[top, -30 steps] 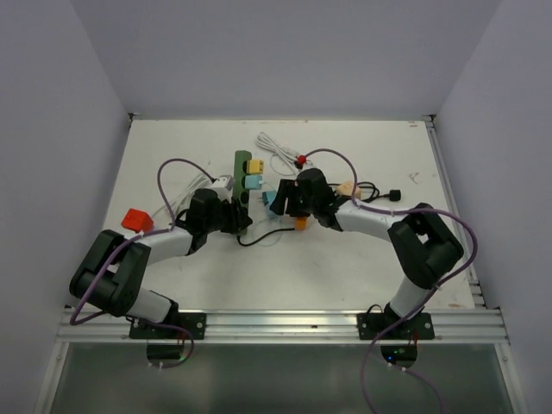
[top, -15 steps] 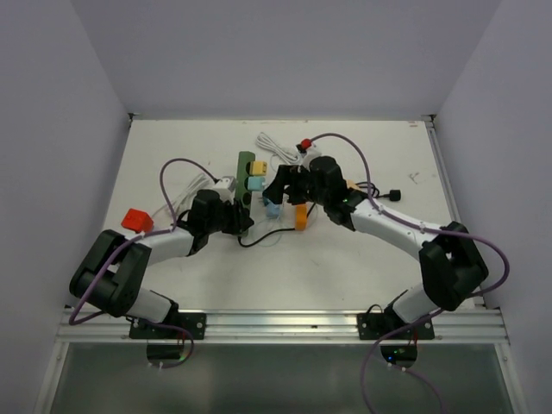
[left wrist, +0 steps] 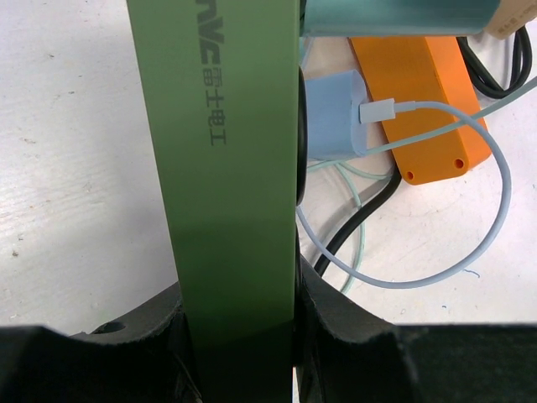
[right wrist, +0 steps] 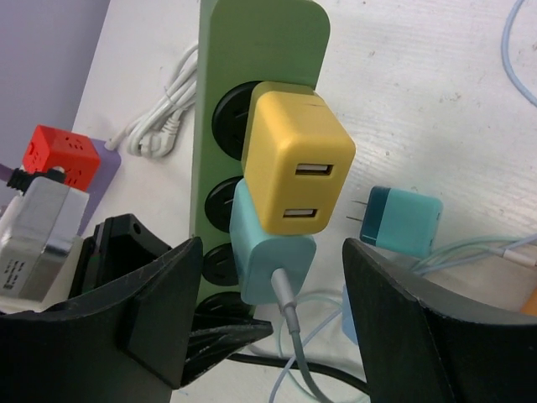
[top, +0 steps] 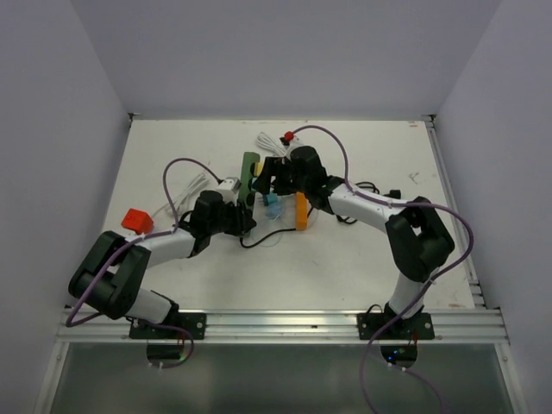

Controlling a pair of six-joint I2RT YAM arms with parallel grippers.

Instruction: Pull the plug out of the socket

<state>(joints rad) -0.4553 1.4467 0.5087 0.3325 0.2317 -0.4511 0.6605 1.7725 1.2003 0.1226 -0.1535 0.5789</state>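
The dark-green power strip (right wrist: 252,34) stands on its edge; it also shows in the top view (top: 250,166). A yellow plug (right wrist: 294,164) and a teal plug (right wrist: 268,252) with a pale cable sit in its middle sockets. My left gripper (left wrist: 239,336) is shut on the strip's near end (left wrist: 226,168); it also shows in the top view (top: 238,221). My right gripper (right wrist: 273,277) is open, its jaws wide on either side of the teal plug and not touching it. In the top view the right gripper (top: 269,177) partly hides the plugs.
An orange strip (top: 301,210) and a loose blue charger (top: 272,203) lie just right of the green strip. A two-tone teal charger (right wrist: 403,220) lies on the table. A red cube (top: 135,220), a white coiled cable (top: 267,142) and black cords (top: 371,188) lie around.
My right arm has moved slightly away from the loose blue charger toward the left and now faces the plugs on the green strip. The left gripper has kept its hold.
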